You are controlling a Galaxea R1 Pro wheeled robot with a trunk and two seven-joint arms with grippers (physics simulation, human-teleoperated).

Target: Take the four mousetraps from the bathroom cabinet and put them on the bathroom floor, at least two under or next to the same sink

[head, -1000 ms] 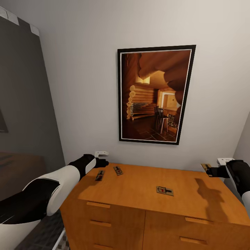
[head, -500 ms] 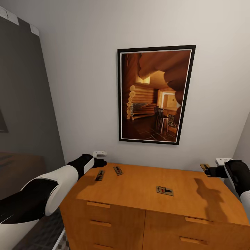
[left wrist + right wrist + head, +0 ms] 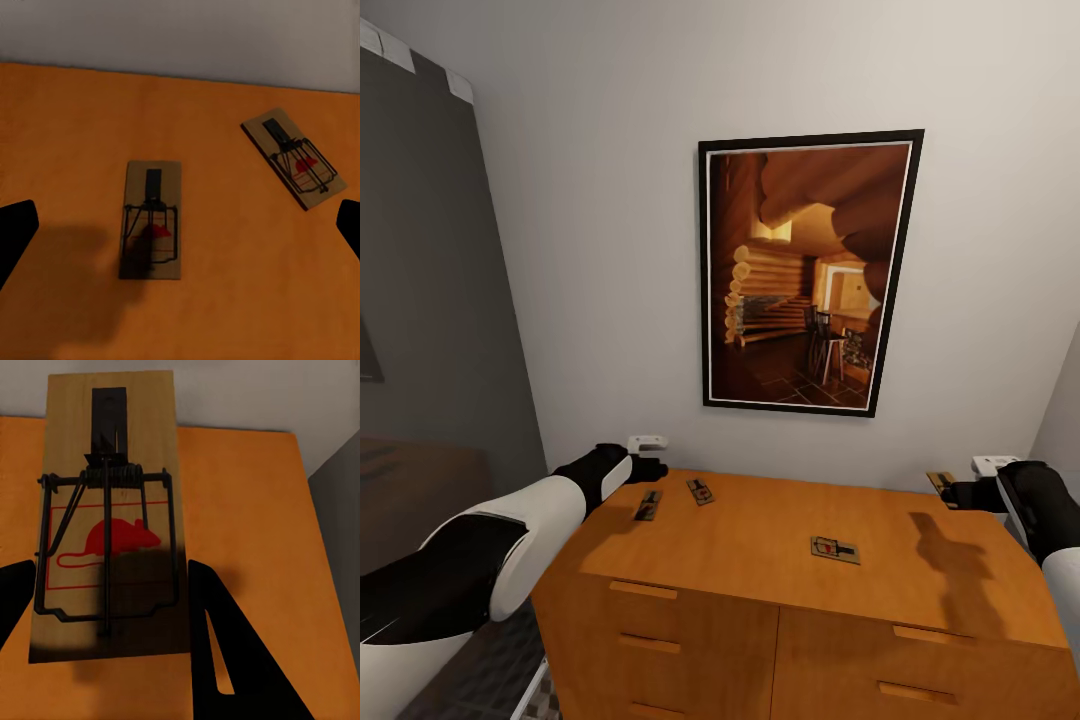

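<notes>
Head view: one mousetrap (image 3: pixel 939 482) is being held by the right fingers (image 3: pixel 958 491) at 3 o'clock; three mousetraps (image 3: pixel 834 549) are lying on the cabinet (image 3: pixel 760 560), left fingers (image 3: pixel 656 468) spread wide.

In the head view the cabinet (image 3: pixel 760 600) is cut off by the lower edge, so its drawer fronts show in part and its base is out of sight. The right arm runs off the right edge. The mousetrap (image 3: pixel 939 482) in the right claw (image 3: pixel 950 490) is partly covered by the fingers and too small there for its wire parts to be told. The two mousetraps (image 3: pixel 648 505) (image 3: pixel 700 491) near the left claw (image 3: pixel 656 468) are likewise too small for detail. In the left wrist view the dark fingertips (image 3: pixel 15 236) are clipped by both side edges. In the right wrist view the held mousetrap's near end lies in shadow, and a finger (image 3: pixel 225 652) is cut off below.
</notes>
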